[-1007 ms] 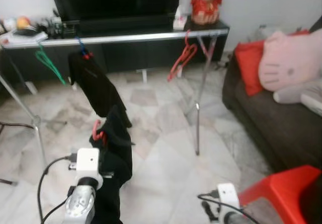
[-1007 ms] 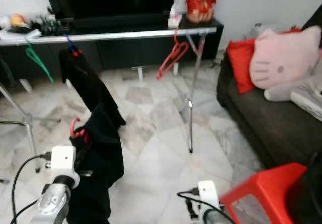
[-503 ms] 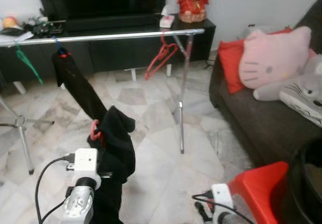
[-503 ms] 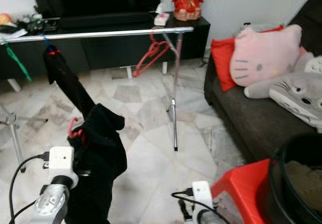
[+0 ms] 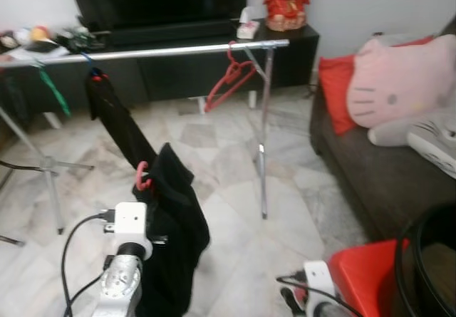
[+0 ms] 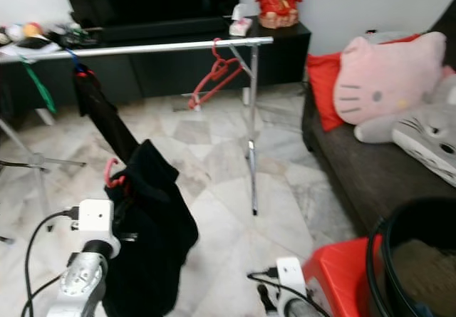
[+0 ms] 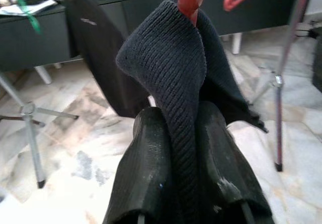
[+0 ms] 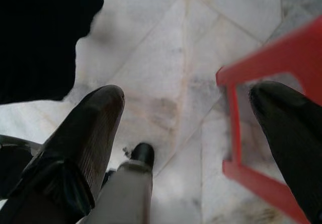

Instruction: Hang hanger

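My left gripper (image 7: 181,121) is shut on a black knit garment (image 5: 174,224), which hangs on a red hanger; the hanger's hook (image 5: 142,177) sticks up above the cloth. Ahead, across the room, stands a silver clothes rail (image 5: 178,50). On it hang a bare red hanger (image 5: 231,75) near its right end, a long black garment (image 5: 114,121) and a green hanger (image 5: 53,89) at the left. The held garment is well short of the rail and lower than it. My right gripper (image 8: 196,113) is open and low over the floor, beside a red stool (image 8: 261,68).
A dark sofa (image 5: 385,167) with a pink plush (image 5: 399,89) and a red cushion (image 5: 335,89) fills the right side. A black bucket (image 5: 431,260) sits on the red stool (image 5: 360,274) at the lower right. A black TV cabinet (image 5: 185,68) stands behind the rail. The rail's legs (image 5: 263,153) stand on marble floor.
The whole picture has swung sideways and back, so the camera moved. The left gripper still holds the garment on its hanger. The right gripper stays low.
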Tool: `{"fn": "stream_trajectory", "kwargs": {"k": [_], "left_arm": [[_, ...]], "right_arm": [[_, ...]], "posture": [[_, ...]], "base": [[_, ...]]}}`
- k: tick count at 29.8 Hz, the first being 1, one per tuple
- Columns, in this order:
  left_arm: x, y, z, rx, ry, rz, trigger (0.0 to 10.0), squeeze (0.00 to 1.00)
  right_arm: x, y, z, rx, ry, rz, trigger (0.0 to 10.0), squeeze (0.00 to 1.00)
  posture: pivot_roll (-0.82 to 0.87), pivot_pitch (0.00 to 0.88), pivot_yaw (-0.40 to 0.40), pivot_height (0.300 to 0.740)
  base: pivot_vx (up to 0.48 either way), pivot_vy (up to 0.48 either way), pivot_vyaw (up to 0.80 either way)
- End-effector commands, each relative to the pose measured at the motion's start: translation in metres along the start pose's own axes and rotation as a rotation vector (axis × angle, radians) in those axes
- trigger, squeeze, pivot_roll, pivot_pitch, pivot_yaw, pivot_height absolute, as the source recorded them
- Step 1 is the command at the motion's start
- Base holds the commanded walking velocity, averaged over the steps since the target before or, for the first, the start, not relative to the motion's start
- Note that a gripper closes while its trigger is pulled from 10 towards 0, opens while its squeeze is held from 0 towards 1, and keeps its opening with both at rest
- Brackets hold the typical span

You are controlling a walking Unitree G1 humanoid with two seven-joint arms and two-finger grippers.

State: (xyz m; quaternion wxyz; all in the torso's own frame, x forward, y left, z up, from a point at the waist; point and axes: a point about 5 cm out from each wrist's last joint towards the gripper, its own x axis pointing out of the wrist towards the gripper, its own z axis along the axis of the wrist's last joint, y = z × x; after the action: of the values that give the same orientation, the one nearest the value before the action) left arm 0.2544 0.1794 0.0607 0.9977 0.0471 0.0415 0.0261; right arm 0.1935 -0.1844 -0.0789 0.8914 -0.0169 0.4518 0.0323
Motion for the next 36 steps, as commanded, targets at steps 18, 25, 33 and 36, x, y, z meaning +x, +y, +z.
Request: {"fn": "stream_trajectory", "kwargs": {"k": [18,25,33,36], "left_arm": [[0.006,0.011,0.013,0.016,-0.043,0.037,10.0,0.0],[0.008,0.014,0.014,0.017,-0.048,0.048,10.0,0.0],[0.007,0.022,0.015,0.019,-0.051,0.083,10.0,0.0],[0.006,0.025,0.016,0.02,-0.054,0.096,10.0,0.0]], "right_arm": [[0.002,0.011,0.004,-0.011,-0.004,0.038,10.0,0.0],[0.002,0.015,0.003,-0.02,-0.001,0.047,10.0,0.0],[0.004,0.03,0.003,-0.04,0.006,0.071,10.0,0.0],[0.004,0.034,0.003,-0.042,0.009,0.075,10.0,0.0]], "posture": [[-0.1,0.0,0.018,0.74],[-0.1,0.0,0.014,0.74],[-0.1,0.0,0.01,0.74],[-0.1,0.0,0.01,0.74]], "base": [[0.298,0.0,0.14],[0.304,0.0,0.0],[0.306,0.0,0.0],[0.307,0.0,0.0]]}}
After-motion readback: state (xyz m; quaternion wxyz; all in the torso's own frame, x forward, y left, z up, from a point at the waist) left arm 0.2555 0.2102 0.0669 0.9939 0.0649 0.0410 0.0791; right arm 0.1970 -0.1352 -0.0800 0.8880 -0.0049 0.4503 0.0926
